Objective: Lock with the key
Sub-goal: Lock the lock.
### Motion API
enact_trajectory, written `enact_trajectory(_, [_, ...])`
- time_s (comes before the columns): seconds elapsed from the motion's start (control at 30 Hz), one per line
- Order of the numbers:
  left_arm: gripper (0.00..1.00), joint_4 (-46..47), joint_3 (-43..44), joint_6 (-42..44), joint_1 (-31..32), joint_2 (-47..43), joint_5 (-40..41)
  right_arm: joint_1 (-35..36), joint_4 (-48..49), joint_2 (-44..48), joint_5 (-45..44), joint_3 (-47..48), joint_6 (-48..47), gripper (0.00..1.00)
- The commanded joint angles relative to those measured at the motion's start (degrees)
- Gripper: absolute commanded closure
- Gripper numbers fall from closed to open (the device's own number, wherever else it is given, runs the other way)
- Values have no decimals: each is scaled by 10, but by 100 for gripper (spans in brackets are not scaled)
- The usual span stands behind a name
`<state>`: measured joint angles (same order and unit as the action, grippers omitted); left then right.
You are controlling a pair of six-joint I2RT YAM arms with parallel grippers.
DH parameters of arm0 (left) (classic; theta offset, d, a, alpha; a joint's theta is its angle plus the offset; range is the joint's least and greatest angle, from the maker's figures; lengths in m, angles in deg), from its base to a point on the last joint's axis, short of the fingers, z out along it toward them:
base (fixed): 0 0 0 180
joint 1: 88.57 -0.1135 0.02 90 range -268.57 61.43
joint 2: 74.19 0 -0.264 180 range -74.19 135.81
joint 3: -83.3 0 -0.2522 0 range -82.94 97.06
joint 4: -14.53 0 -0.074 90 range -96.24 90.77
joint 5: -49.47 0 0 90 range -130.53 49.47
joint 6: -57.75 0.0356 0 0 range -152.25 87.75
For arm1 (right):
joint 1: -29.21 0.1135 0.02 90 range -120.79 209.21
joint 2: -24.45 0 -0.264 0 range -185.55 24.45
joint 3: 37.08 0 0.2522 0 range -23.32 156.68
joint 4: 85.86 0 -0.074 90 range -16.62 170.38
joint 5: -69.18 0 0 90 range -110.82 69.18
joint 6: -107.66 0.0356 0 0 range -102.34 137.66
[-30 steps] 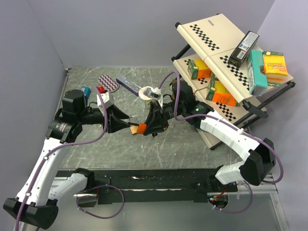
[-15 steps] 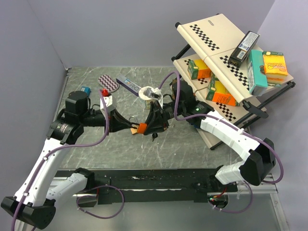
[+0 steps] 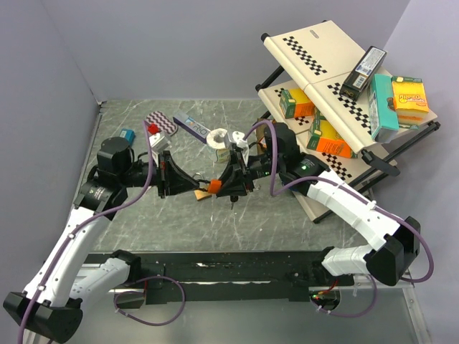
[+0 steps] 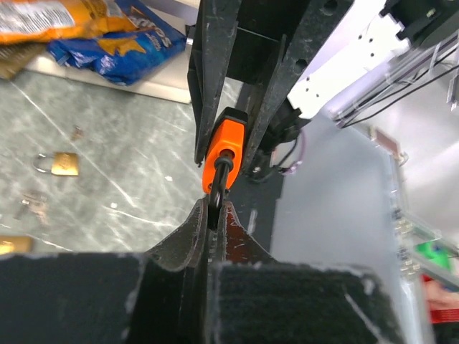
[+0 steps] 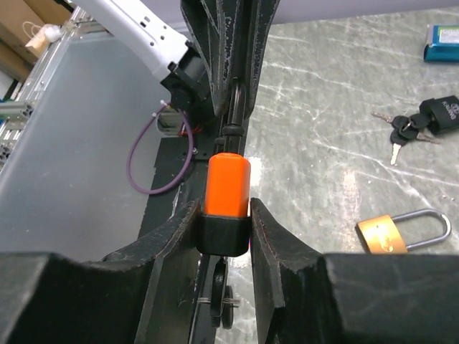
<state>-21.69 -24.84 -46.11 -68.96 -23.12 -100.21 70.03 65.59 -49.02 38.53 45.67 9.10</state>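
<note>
Top external view: orange padlock (image 3: pixel 213 186) held above table (image 3: pixel 179 223), long axis left-right. Dark stem end points at left gripper (image 3: pixel 196 189), pinched shut on it. Right gripper (image 3: pixel 221 188) clamps the body.

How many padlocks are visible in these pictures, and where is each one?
2. The orange padlock is clamped in the right gripper; a brass padlock lies on the table. A brass shape at the left wrist view's edge might be another.
</note>
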Motion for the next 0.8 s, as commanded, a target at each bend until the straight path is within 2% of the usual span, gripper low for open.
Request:
enact_trajectory(0.0, [99, 66, -15, -70, 18, -3, 0, 16, 64, 10, 25, 22, -9, 100])
enact_trajectory(0.23, [99, 102, -39, -68, 61, -5, 18, 27, 98, -9, 79, 44, 34, 100])
enact_trajectory(0.43, [99, 61, -34, -10, 84, -1, 38, 30, 118, -14, 122, 52, 76, 100])
enact_trajectory(0.57, [99, 5, -11, 44, 83, -3, 61, 28, 84, -8, 119, 48, 57, 100])
enact_trajectory(0.77, [99, -25, 0, 59, 70, -18, 76, 13, 31, 10, 108, 34, 17, 100])
